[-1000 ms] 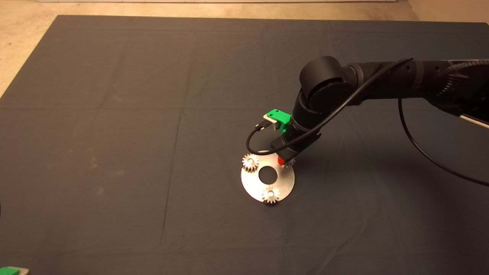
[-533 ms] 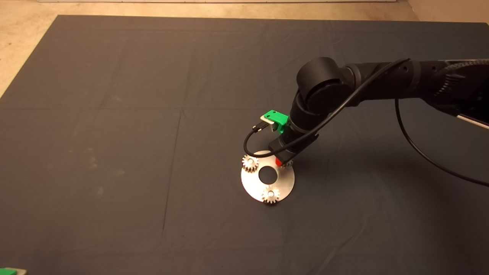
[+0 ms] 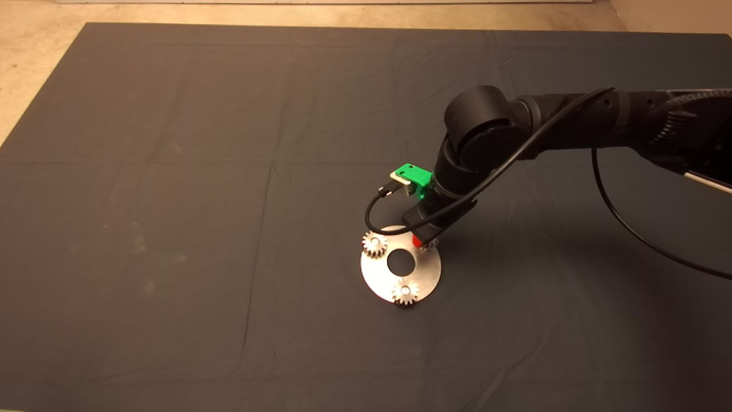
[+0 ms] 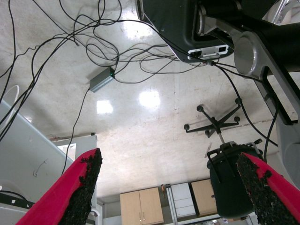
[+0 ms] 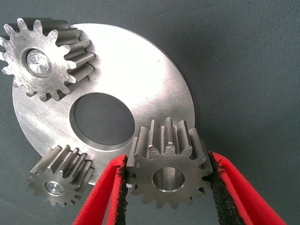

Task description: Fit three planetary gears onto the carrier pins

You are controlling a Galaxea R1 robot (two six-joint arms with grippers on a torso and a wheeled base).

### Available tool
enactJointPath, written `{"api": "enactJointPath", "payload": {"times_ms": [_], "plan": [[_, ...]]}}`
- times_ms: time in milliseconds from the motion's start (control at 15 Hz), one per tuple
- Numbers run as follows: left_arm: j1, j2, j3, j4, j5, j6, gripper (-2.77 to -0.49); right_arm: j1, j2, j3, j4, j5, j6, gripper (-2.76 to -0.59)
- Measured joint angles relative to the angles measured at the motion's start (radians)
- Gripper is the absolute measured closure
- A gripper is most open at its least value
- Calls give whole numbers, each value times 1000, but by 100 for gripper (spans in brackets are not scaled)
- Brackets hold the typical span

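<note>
Silver steel plate [image 3: 426, 274], flat and round with a large centre hole [image 3: 401, 262], lies on the dark mat [image 3: 171, 200] and serves as the landmark for this entry. Left of the hole, near the plate's rim: first gear [image 3: 374, 244], small, toothed, seated on a carrier pin [image 5: 37, 62] whose bright end shows in the bore. On the plate's near rim: second gear [image 3: 405, 293], likewise seated, its pin end [image 5: 55, 188] visible in the bore and its teeth overhanging the edge. Right of the hole, at the plate's far-right rim: third gear [image 5: 168, 174], gripped by its toothed flanks between the two red fingers [image 5: 101, 197] of the right gripper [image 5: 166, 187], pads pressed to opposite sides; the bore appears empty, no bright pin end showing in it, and whether the gear touches the plate cannot be told. From above, the gripper body covers most of this gear, leaving only a few teeth in sight beside a red fingertip. Right of the plate: black right arm [image 3: 572, 123], reaching in over the mat with a black cable [image 3: 629, 226] looped along it. Left gripper [image 4: 168, 187]: away from the plate, fingers spread wide and holding nothing, its wrist view taking in a pale floor strewn with cables, an office chair [image 4: 229, 176] and wooden cabinets [image 4: 140, 206].
</note>
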Motion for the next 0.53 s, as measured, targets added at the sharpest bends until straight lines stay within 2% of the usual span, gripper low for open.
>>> {"api": "enactJointPath", "payload": {"times_ms": [533], "plan": [[0, -8, 0, 0, 0, 9, -204, 8, 0, 0, -6, 0, 0, -104]]}}
